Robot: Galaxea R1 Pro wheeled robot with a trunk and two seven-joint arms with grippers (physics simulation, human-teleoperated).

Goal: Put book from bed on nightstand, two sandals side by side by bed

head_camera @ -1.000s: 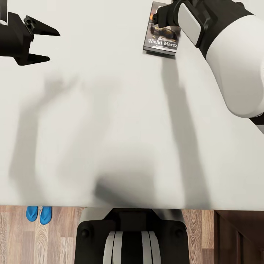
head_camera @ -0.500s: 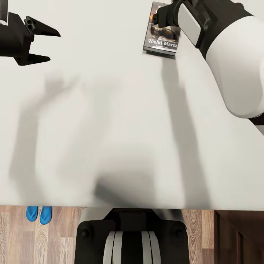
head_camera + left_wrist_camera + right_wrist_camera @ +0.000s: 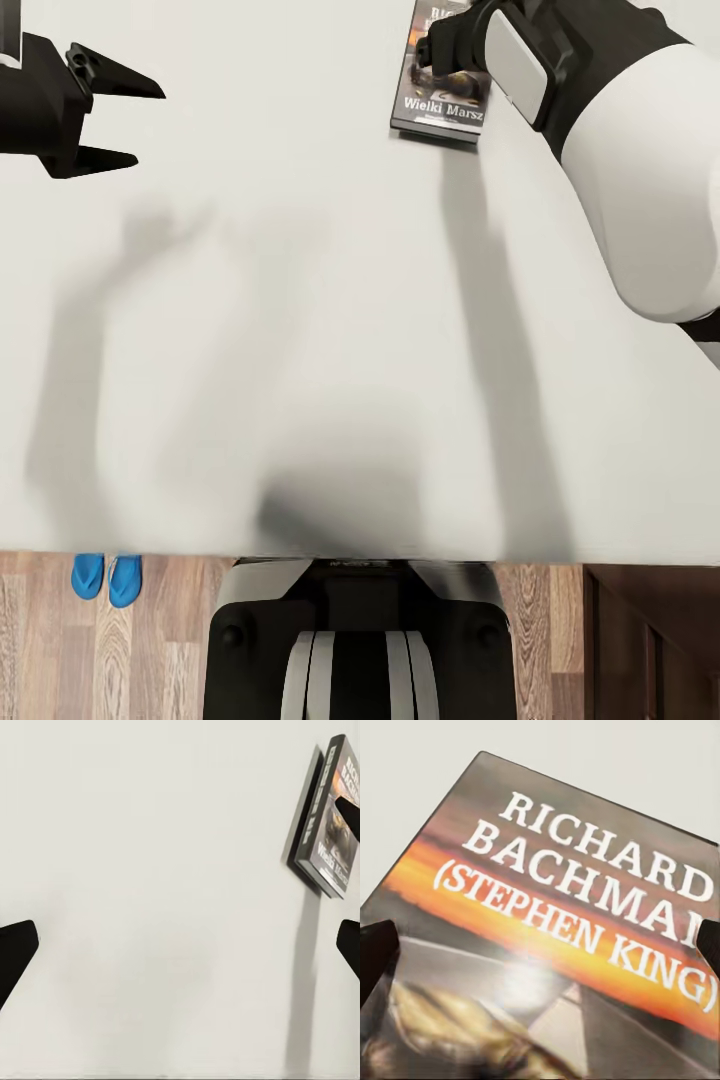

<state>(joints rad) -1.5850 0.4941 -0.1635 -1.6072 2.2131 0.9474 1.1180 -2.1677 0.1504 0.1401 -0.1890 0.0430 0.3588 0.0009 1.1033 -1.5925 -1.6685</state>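
Nearest to me in the head view I see my own trunk [image 3: 358, 640] standing on the wood-plank floor [image 3: 170, 650], pressed up against the near edge of the bed [image 3: 300, 330]. I count two sandals [image 3: 106, 579], bright blue, lying side by side on the floor just at the bed's edge, off to my left; their far ends are hidden under the mattress edge. At the lower right corner there is one dark-brown piece of furniture [image 3: 650, 640], and I can't make out more of it than its top.

Beyond that the off-white mattress runs flat and bare, crossed only by soft shadows of my arms.

Farther out on my left, the left gripper [image 3: 128, 122] hangs over the mattress with its two black fingers spread and nothing between them.

Farthest away, on my right, I count one book [image 3: 440, 108], dark cover face up on the bed, with "Wielki Marsz" legible in white. The right gripper [image 3: 440, 50] is over its middle. From the right wrist camera the cover [image 3: 555, 945] sits very close, with an orange band and white lettering, and the two finger tips [image 3: 375, 960] stand apart at either side of it; whether they are touching the book I can't tell.
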